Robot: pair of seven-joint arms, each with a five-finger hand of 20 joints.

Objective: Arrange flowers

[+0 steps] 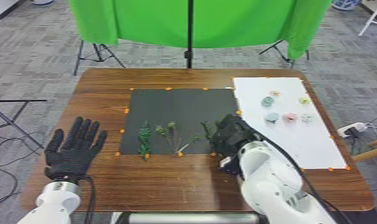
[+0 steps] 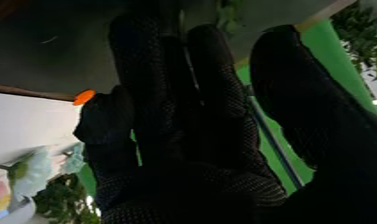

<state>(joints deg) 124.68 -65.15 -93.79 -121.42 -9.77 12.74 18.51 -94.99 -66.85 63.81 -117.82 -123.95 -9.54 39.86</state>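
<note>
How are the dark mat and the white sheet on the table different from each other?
The dark mat is squarer, while the white sheet is longer from near to far. The mat bears green stems; the sheet bears pastel flower heads. Both lie flat on the brown table, with orange marks along their edges.

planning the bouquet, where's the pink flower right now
In the head view, the pink flower sits toward the right, on the white sheet, between a pale blue flower on its left and a pale green one on its right.
</note>
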